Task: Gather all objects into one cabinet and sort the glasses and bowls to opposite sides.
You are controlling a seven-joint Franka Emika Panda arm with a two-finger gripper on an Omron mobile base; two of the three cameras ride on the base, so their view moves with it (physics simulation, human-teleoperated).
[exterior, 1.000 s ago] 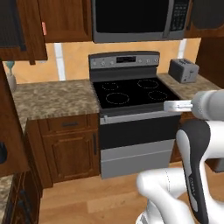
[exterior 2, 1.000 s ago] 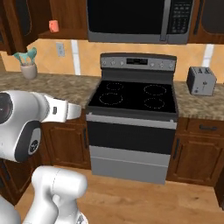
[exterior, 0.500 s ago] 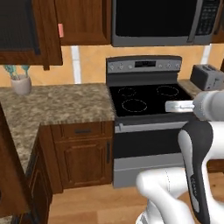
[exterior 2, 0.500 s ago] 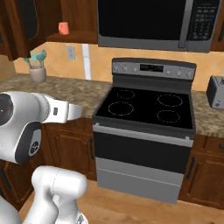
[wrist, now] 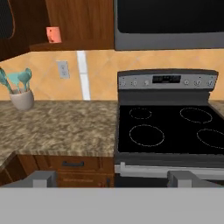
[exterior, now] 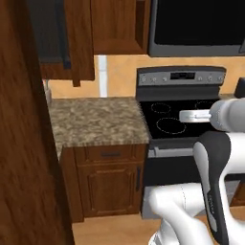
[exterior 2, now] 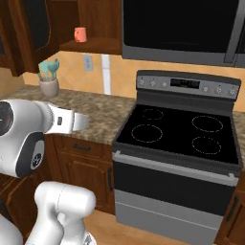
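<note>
On shelf edge of reddish-brown wooden wall cabinet (exterior 2: 91, 45), translucent orange-red cup (exterior 2: 80, 34); my gripper (wrist: 111, 178) open, empty. Risk: reaching up, I clip dark mesh-panel door (exterior 2: 33, 28), topple cup.

counter (exterior: 95, 122): granite, utensil crock on it | stove (exterior: 184, 119): right of it (black top) | cabinet (exterior: 62, 38): above

A: Is it bright in here?

B: Kind of. The light is soft and even. The orange wall (wrist: 100, 74) looks warm, and the speckled counter (wrist: 65, 127) is easy to see.

A: Any dark spots?

B: Yes, inside the cabinet (exterior 2: 91, 24) it is dim. The black stove top (exterior 2: 177, 131) has no shine. Everything looks a little fuzzy.
</note>
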